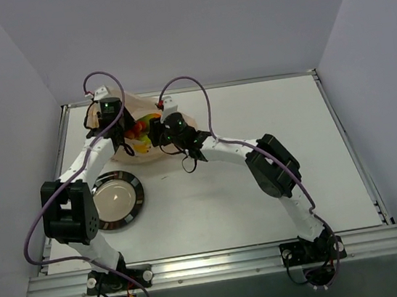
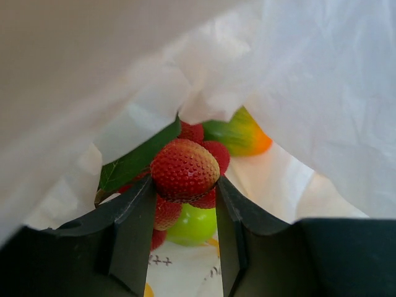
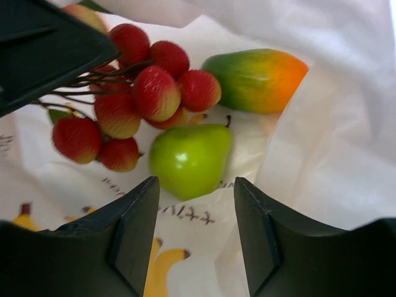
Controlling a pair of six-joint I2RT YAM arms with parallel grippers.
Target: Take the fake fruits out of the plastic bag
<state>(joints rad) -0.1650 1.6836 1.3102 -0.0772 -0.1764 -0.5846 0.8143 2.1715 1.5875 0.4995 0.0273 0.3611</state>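
Note:
The pale plastic bag (image 1: 146, 154) lies open at the back left of the table, and both grippers reach into its mouth. Inside lie a green pear (image 3: 189, 158), an orange-to-green mango (image 3: 257, 79) and a cluster of red berries (image 3: 145, 93) on dark stems. My left gripper (image 2: 185, 185) is shut on a berry of the red cluster (image 2: 184, 168), with a green leaf (image 2: 133, 162) beside it; its black finger shows in the right wrist view (image 3: 43, 49) over the stems. My right gripper (image 3: 195, 185) is open and empty, just short of the pear, above the banana-printed bag film (image 3: 185, 247).
A round black-rimmed plate (image 1: 137, 193) sits on the table in front of the bag, by the left arm. Bag film (image 2: 309, 93) hangs over the left gripper and drapes to the right of the fruits (image 3: 334, 124). Grey walls bound the table.

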